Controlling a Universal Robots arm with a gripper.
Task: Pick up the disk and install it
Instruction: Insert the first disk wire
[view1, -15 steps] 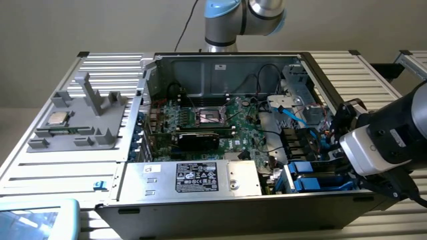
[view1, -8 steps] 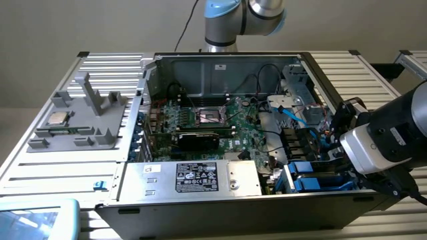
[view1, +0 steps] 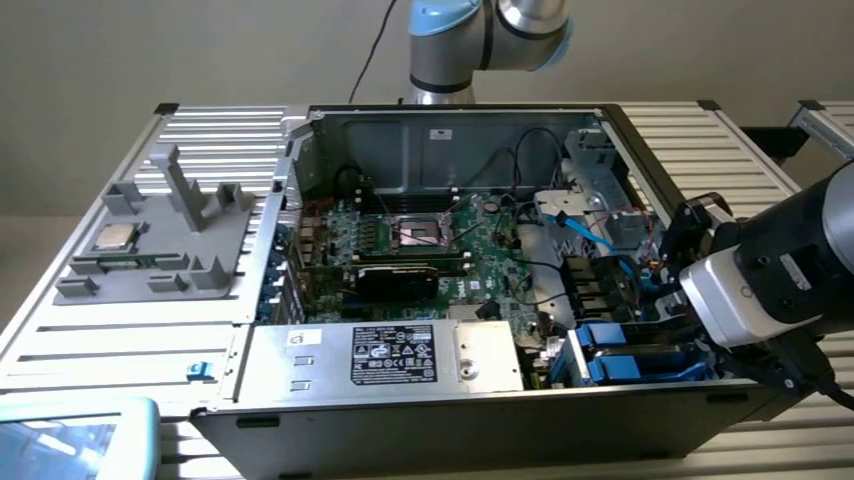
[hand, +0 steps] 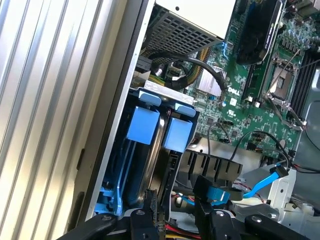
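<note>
in the exterior view, at nine o'clock of the scene, a grey plastic fixture (view1: 167, 235) lies on the ribbed aluminium table (view1: 107, 345), and a small square silver chip (view1: 114, 238) rests on it. in the middle stands the open black computer case (view1: 400, 425) with a green motherboard (view1: 447, 255) inside. at six o'clock of the case there is a big silver box with a black and white label (view1: 387, 355).

at about four o'clock of the case, in the drive bay beside the case wall, sits the disk (view1: 625, 358), a flat silver-grey hard drive framed by a bright blue plastic carrier. in the wrist view the disk (hand: 146, 147) stands on its edge between the blue rails of the bay, with its two blue handles turned outward. the grey and black wrist of the arm (view1: 747, 290) hangs at three o'clock, just over this corner.

the black gripper (hand: 176, 197) is near the bay. its fingers (hand: 150, 212) are partly closed on the disk, so it is not released yet and still grasps it.

judging from this, the picking and the carrying seem done, and the disk seems already pushed into its bay. whether it is fully seated and latched cannot be told. a thin blue data cable (hand: 255, 186) runs near the bay, and whether anything is plugged into the disk is hidden.
</note>
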